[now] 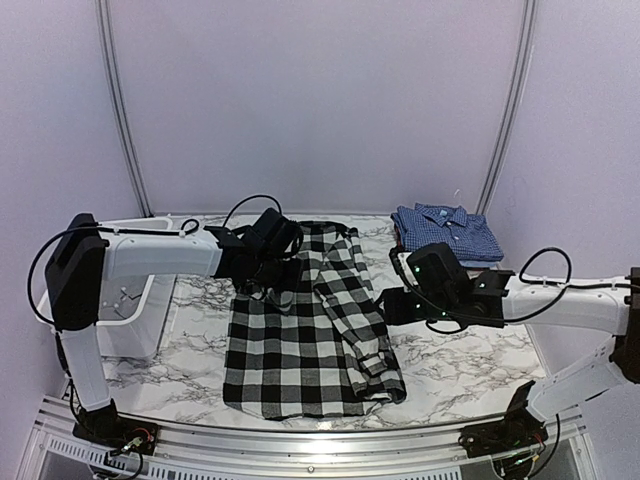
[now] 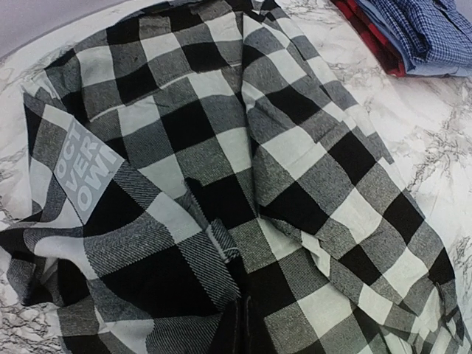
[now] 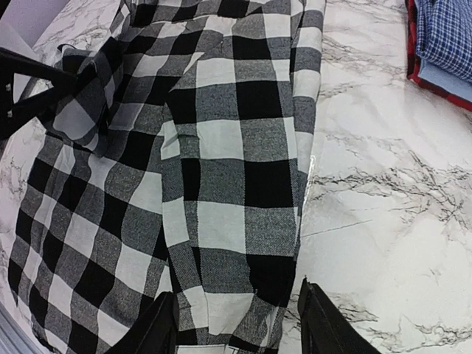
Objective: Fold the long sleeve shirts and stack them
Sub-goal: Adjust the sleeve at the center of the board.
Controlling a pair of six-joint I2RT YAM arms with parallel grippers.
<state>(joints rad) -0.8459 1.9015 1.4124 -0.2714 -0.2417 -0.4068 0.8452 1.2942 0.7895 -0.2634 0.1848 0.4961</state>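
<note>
The black-and-white buffalo-check shirt (image 1: 300,340) lies spread on the marble table, one sleeve folded over its right side. Its white lettering patch (image 2: 85,173) shows in the left wrist view. My left gripper (image 1: 258,278) is shut on a bunched fold of this shirt (image 2: 295,162) near its upper left; the dark fingertips (image 2: 243,335) pinch the cloth. My right gripper (image 1: 392,300) hovers open over the folded sleeve (image 3: 236,184) at the shirt's right edge, one finger (image 3: 158,328) over cloth, the other (image 3: 324,328) over bare marble. The blue checked shirt (image 1: 447,230) lies folded at the back right.
A white plastic bin (image 1: 130,320) stands at the left table edge under my left arm. The blue shirt (image 3: 446,37) rests on other folded cloth with a red-and-black edge (image 2: 369,37). Bare marble (image 1: 470,355) lies between the two shirts.
</note>
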